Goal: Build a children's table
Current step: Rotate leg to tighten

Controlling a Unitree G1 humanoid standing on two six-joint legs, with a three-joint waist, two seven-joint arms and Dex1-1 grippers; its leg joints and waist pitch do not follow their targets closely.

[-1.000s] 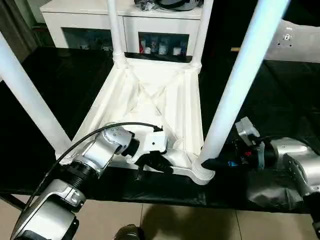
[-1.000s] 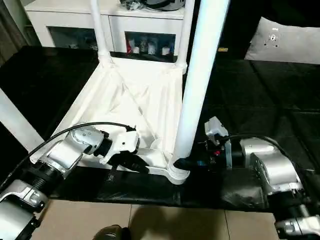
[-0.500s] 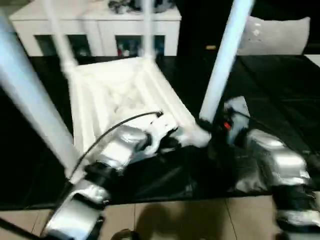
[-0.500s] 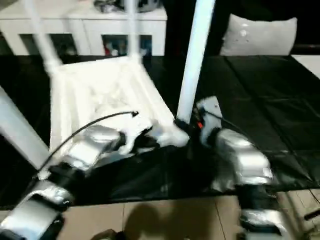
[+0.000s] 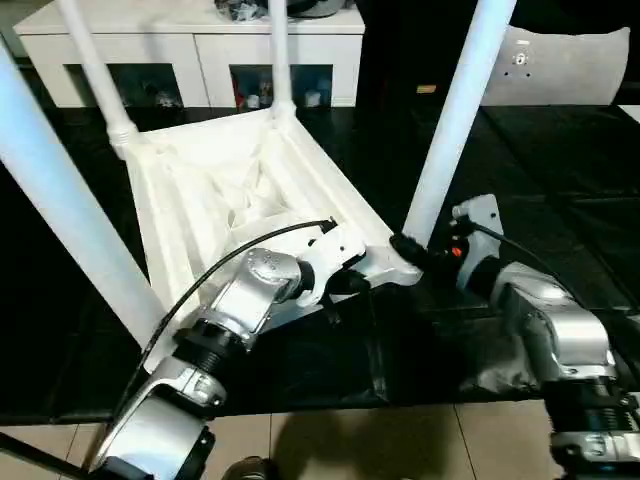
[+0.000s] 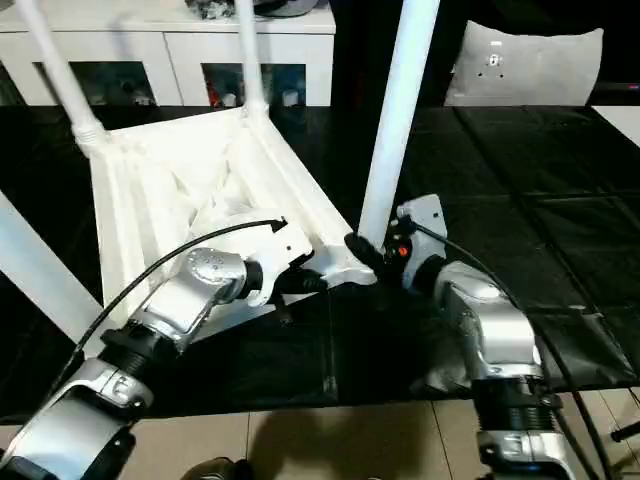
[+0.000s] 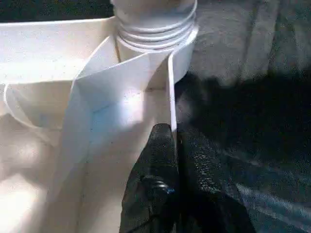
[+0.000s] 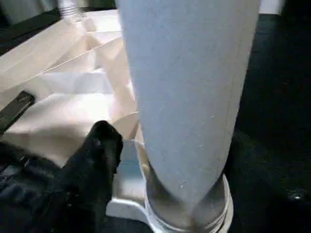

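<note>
Looking down from the head camera, the children's table point(image 5: 240, 180) lay upside down on the black-covered desk point(image 5: 560, 170), ribbed underside up, with all four white legs standing in the corner sockets. The left end effector point(image 5: 345, 285) sat right at the near edge of the tabletop, beside the near right corner socket point(image 5: 395, 265). The right end effector point(image 5: 405, 245) was on the other side of that same corner, at the foot of the near right leg point(image 5: 455, 120), so the two were pretty much facing each other across the socket. A white cabinet point(image 5: 190, 40) stood well beyond both of them, past the far edge of the desk.

The other eye gave the same layout: left end effector point(image 6: 305, 283) on the tabletop rim, right end effector point(image 6: 362, 248) at the leg base.

From the left wrist camera, the left end effector point(image 7: 174, 141) was pinched shut on the thin upright rim of the tabletop, one black finger point(image 7: 155, 165) on each side, with the ringed socket collar point(image 7: 155, 29) just ahead of it.

From the right wrist camera, the leg point(image 8: 187, 87) ran straight down in front of the right end effector. One black finger point(image 8: 99, 150) was visible to one side of the leg, apart from it. I couldn't make out the other finger, so I honestly couldn't tell how wide that one stood.
</note>
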